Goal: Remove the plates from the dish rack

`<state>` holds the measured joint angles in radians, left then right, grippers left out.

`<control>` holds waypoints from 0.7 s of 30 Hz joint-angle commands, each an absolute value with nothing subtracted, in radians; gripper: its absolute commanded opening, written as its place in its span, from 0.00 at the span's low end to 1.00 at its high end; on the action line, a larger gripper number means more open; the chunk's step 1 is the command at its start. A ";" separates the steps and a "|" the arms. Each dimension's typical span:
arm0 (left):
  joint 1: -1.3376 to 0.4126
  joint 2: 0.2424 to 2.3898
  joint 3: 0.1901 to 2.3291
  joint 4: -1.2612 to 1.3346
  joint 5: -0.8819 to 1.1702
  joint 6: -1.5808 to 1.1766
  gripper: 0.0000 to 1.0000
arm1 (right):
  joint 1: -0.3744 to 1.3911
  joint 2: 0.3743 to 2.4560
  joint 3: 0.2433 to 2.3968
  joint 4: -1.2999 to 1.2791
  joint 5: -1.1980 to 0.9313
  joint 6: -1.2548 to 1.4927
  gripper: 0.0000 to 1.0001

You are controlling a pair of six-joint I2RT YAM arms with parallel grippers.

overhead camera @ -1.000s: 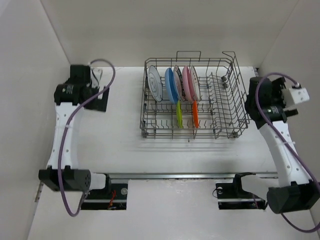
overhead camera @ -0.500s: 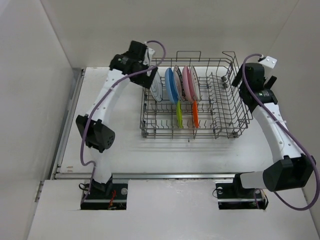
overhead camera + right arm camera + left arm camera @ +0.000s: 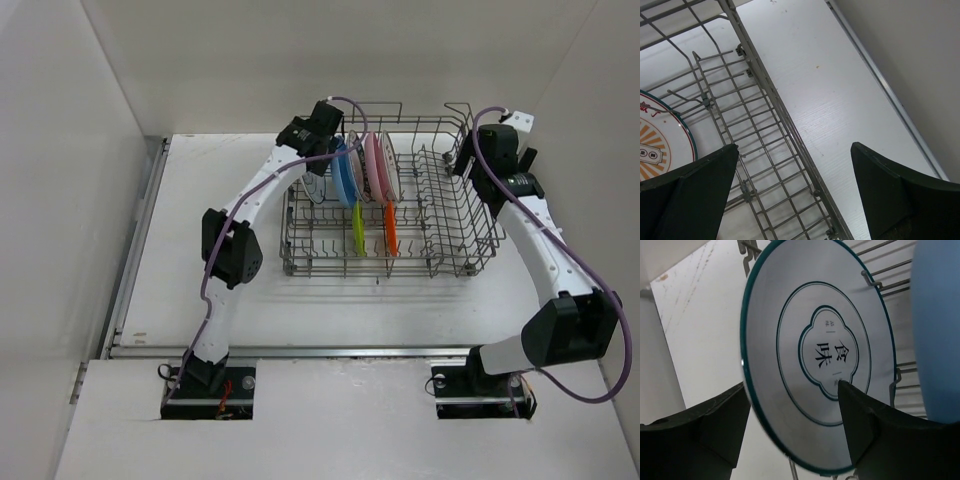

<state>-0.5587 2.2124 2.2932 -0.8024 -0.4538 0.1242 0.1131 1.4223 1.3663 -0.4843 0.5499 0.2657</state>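
left gripper (image 3: 791,390) spread, astride rim of ringed white plate (image 3: 815,330), which stands upright at left end of dish rack (image 3: 430,268) back row, just beside blue plate (image 3: 940,315). i pinch centred and firm, then lift straight up, clear of tines. right gripper (image 3: 794,146) spread, empty, over rack's right edge.

Lab booth: white walls (image 3: 60,150), bolted arms (image 3: 228,250)
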 commanded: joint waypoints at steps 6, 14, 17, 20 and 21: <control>-0.552 2.238 2.333 -0.791 -0.474 0.029 0.38 | 0.121 1.450 1.376 -0.434 0.513 0.252 1.00; -0.552 2.226 2.361 -0.868 -0.483 -0.070 0.00 | 0.121 1.489 1.376 -0.399 0.445 0.252 0.98; -0.552 2.203 2.379 -0.868 -0.474 -0.083 0.00 | 0.121 1.489 1.376 -0.408 0.445 0.252 0.98; -0.552 2.194 2.439 -0.868 -0.483 -0.083 0.00 | 0.121 1.479 1.400 -0.408 0.433 0.252 0.98; -0.552 2.181 2.450 -0.868 -0.483 -0.083 0.00 | 0.121 1.479 1.401 -0.420 0.423 0.252 0.98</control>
